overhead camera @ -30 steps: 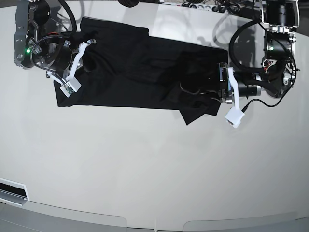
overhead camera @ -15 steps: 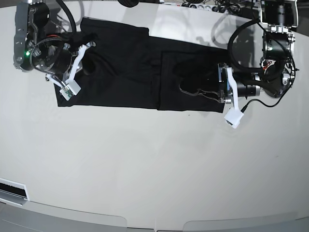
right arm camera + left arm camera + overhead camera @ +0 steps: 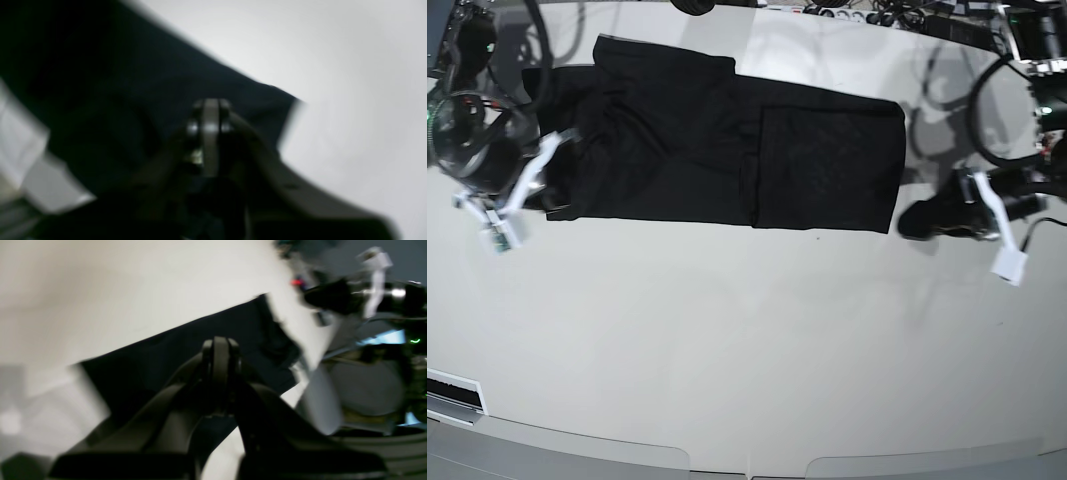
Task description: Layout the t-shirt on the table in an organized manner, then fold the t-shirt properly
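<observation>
1. The shirt [image 3: 727,140] lies flat on the table [image 3: 747,340], toward the far edge, as a long dark band. Its long axis runs side to side in the base view. A fold seam crosses it near the middle; the half on that view's right looks doubled over.
2. Left gripper [image 3: 919,219]: in the base view it is just off the shirt's short edge on that view's right, over bare table and apart from the cloth. In its wrist view the jaws are pressed together with nothing between them.
3. Right gripper [image 3: 555,203]: at the opposite short edge, near the front corner. The base view shows it raised, not touching the cloth. Its wrist view is blurred; the jaws look nearly together, so I cannot tell their state.
4. Key relation: each arm stands at one short end of the band, and the shirt lies inward from both jaws along its long axis.
5. Judgement: the next fold likely brings one short end toward the other. The right arm appears closer to the cloth.
</observation>
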Robot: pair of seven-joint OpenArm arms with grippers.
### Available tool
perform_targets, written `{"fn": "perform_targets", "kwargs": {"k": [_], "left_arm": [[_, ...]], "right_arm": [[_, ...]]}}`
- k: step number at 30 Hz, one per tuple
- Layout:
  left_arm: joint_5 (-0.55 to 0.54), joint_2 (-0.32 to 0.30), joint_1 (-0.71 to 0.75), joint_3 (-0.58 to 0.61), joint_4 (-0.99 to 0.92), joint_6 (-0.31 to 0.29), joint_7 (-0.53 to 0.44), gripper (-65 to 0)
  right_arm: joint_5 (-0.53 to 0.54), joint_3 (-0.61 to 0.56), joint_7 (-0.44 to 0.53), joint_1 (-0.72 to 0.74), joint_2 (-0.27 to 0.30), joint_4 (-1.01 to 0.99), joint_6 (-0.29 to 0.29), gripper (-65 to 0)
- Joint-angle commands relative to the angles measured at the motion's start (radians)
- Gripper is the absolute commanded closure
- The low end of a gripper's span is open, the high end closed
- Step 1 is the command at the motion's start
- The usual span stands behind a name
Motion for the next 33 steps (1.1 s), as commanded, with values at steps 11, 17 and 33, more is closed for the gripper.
{"fn": "perform_targets", "kwargs": {"k": [11,17,33], "left_arm": [[0.035,-0.204,-0.013,-0.07,0.015,-0.005,-0.045,0.0],[0.034,-0.216,0.011,-0.07,0.015,-0.005,-0.046,0.0],[0.038,-0.211,0.047,-0.07,0.013,-0.005,-0.048,0.0]], "right_arm": [[0.05,0.201,0.05,-0.068,0.012,-0.203,-0.206,-45.5],[0.245,0.222,0.084,-0.057,0.011,-0.443,-0.126,-45.5],[0.516,0.219,-0.036,0.057,0.007,-0.833,0.129,-45.0]]}}
